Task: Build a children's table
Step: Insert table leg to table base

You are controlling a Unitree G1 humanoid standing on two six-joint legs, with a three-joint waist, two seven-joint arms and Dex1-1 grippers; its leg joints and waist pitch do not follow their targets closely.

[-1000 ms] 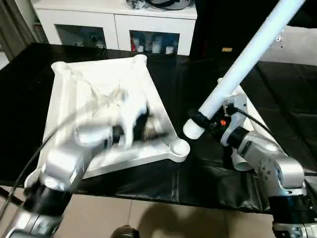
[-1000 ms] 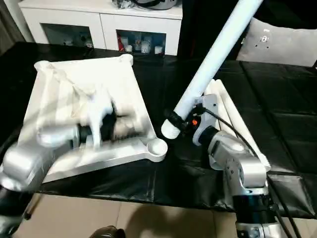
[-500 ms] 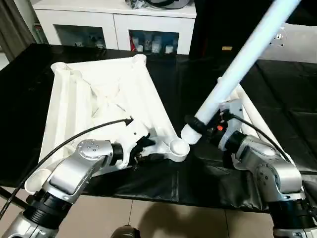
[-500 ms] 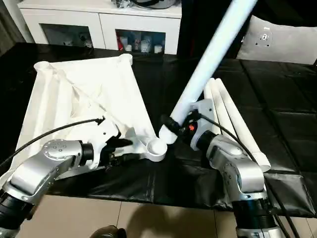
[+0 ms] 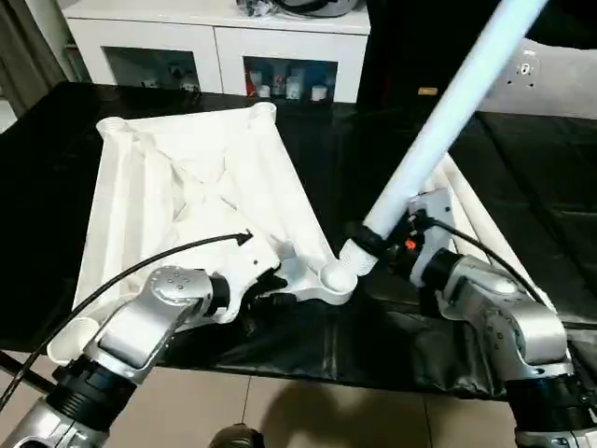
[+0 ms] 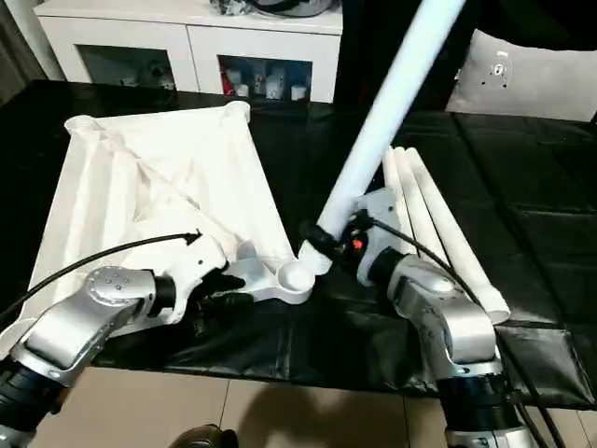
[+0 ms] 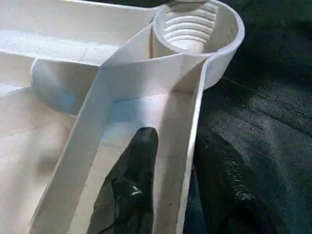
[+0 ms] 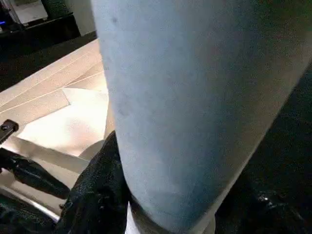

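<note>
A black-covered tabletop spans the frame from the left edge to the right, its cover creased and glossy, with a loose fold hanging over the near edge at lower centre. On it, left of centre, lies the white plastic top of the children's table, ribbed underside up, round sockets at its corners; its near right socket sits close to the near edge. At centre right, three white legs lie side by side on the cover, touching, running from the middle toward the lower right. Beyond the far edge, at upper left, stands a white cabinet.
</note>
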